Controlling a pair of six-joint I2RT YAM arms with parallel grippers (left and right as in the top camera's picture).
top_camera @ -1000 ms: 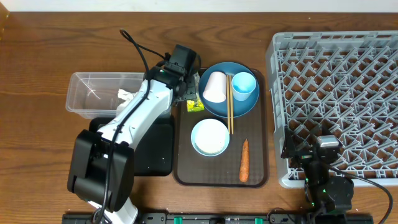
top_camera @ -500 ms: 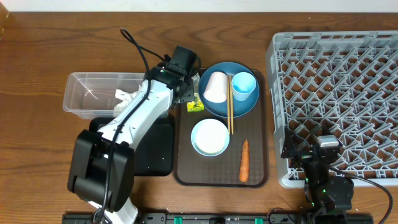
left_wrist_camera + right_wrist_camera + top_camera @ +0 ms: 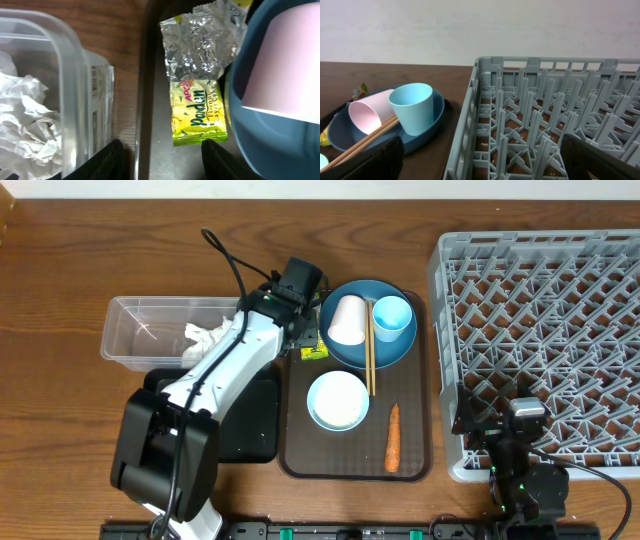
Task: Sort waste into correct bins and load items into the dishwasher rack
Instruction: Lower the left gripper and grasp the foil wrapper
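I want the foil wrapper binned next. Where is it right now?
Overhead view, left of centre: the wrapper lies in the brown tray's far left corner, at the blue plate's left edge and right of the clear tub.

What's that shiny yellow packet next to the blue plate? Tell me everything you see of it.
A snack wrapper, seemingly empty: crumpled silver foil at one end, yellow-green printed film at the other. It lies flat on the brown tray, near its edge, the foil end against the rim of the blue plate. The left tool hangs open over it, one finger either side of the printed end.
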